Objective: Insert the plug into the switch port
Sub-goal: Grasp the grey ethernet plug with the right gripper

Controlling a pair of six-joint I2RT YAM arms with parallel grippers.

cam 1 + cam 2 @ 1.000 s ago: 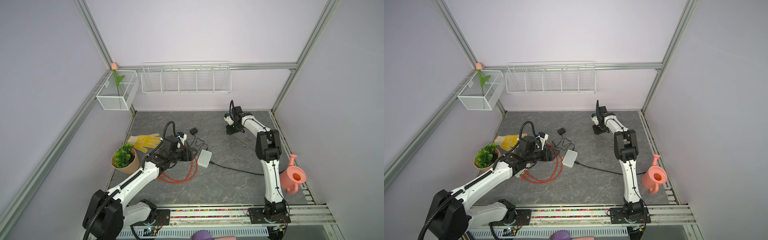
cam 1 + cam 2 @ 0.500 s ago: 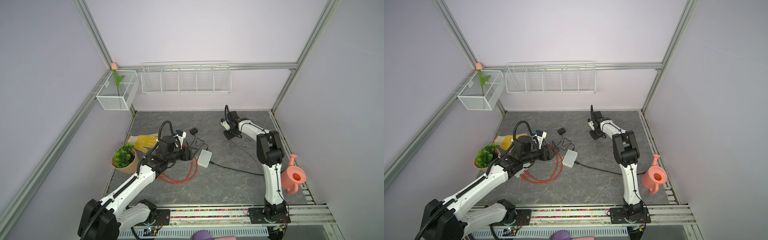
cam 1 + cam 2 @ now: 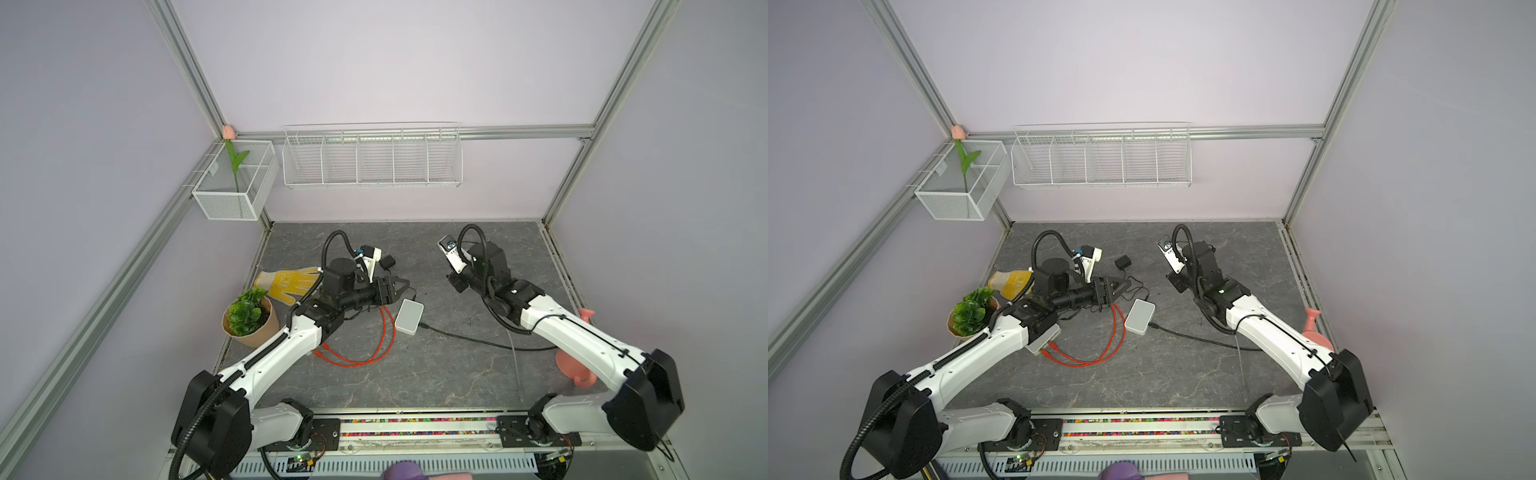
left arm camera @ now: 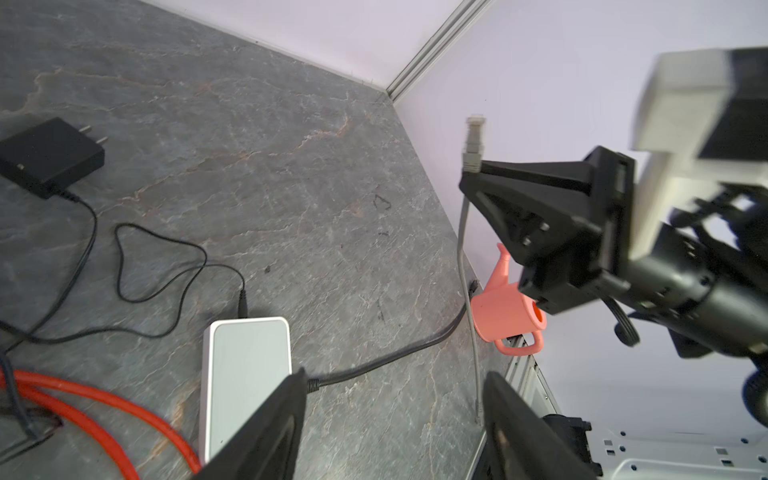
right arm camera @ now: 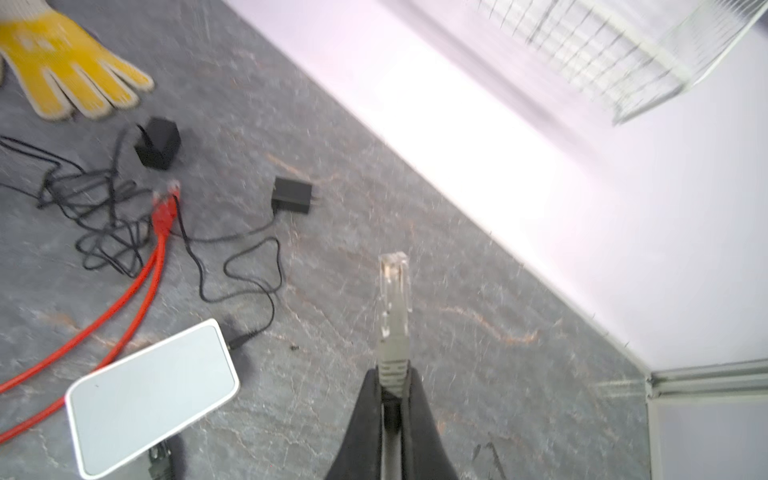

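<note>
The switch [image 3: 409, 316] [image 3: 1140, 316] is a flat white box lying near the middle of the table. It also shows in the left wrist view as the switch [image 4: 247, 374] and in the right wrist view as the switch [image 5: 151, 395]. The plug [image 5: 395, 307] [image 4: 473, 141] is grey with a clear tip. My right gripper [image 5: 392, 382] [image 3: 455, 286] [image 3: 1177, 284] is shut on its boot and holds it above the table, right of the switch. The plug's grey cable [image 4: 465, 270] hangs down. My left gripper [image 4: 395, 399] [image 3: 404, 287] [image 3: 1124, 286] is open and empty, just behind the switch.
A black cable [image 3: 465, 338] leaves the switch's right end. A black adapter [image 3: 387, 262] with a thin tangled lead and a red cable [image 3: 374, 345] lie to the left. Further left are a yellow glove [image 3: 286, 282] and a potted plant [image 3: 248, 316]. A pink watering can [image 3: 577, 365] stands at the right edge.
My right arm has risen well above the table. Its gripper has shut on the plug and brought it forward from the back of the table. My left gripper has risen a little and shifted slightly.
</note>
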